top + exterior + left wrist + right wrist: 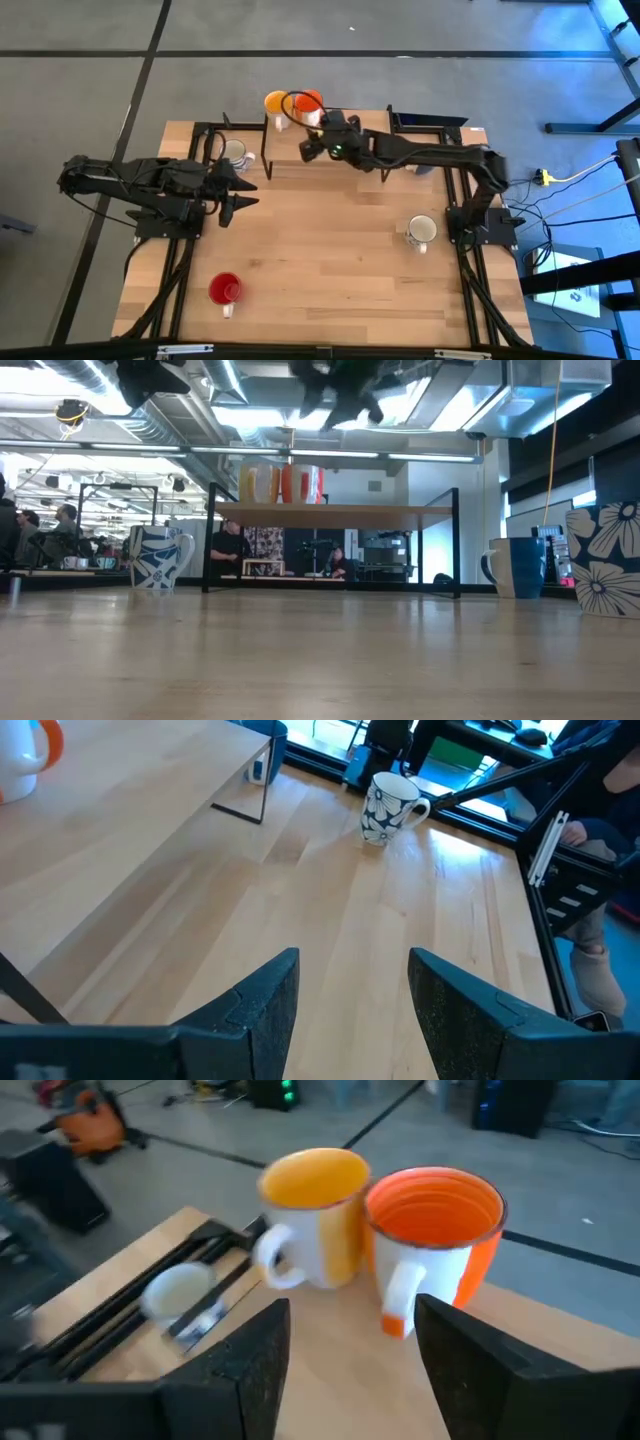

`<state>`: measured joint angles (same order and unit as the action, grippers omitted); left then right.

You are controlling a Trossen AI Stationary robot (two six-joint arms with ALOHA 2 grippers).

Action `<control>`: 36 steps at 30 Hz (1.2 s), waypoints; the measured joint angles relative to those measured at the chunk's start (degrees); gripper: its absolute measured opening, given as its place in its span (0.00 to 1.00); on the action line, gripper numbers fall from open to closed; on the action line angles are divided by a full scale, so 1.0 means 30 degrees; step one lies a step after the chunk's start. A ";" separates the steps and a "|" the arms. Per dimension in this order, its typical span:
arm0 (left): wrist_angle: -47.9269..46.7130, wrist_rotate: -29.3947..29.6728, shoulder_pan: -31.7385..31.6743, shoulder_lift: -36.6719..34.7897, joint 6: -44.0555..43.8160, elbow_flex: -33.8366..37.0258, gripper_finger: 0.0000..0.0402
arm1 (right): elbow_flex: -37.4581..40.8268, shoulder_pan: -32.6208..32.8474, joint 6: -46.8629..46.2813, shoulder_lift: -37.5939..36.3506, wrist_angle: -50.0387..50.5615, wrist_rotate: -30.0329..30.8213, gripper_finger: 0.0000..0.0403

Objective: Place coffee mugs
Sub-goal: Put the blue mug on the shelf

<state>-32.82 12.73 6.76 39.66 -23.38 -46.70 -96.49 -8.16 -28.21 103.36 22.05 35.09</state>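
The yellow mug (315,1215) and the orange mug (440,1230) stand side by side, upright, on the wooden shelf top (330,1330); both have white handles. My right gripper (350,1360) is open, just short of them, and in the high view it hovers over the shelf (315,135). My left gripper (248,195) is open and waits above the table's left part. One white mug with a blue pattern (237,152) stands near the left arm. Another (422,232) stands at the right. The red mug (226,290) stands near the front edge. The dark blue mug (518,567) shows in the low view.
The shelf (330,512) stands on thin black legs at the table's far edge, with open room beneath it. Black frame rails (470,270) run along both table sides. There is bare wood in the table's middle (330,240). People sit in the room behind.
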 joint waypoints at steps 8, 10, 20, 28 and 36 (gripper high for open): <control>-0.0575 -0.0641 0.0007 0.0007 0.0007 0.0000 0.46 | 0.0319 0.2133 -0.1737 -0.3673 0.6345 -0.0921 0.50; -0.0749 -0.0641 0.0002 0.0006 0.0002 0.0000 0.46 | 0.0838 0.2591 -0.2942 -0.4604 0.8087 -0.0842 0.50; -0.0925 -0.0641 0.0000 0.0007 -0.0194 0.0000 0.46 | 0.8187 0.3110 -0.9924 -1.0522 1.0826 0.0384 0.50; -0.0925 -0.0420 0.0000 0.0007 -0.1005 -0.0002 0.46 | 1.2494 0.0589 -1.1489 -1.4047 1.1245 -0.0930 0.50; -0.0925 0.0096 0.0000 0.0007 -0.2040 0.0000 0.46 | 1.3493 -0.4210 -0.8500 -1.4411 1.1722 -0.1726 0.50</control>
<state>-35.59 13.02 6.76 39.68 -29.49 -46.70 -56.01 -20.80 -53.71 60.12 57.22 29.91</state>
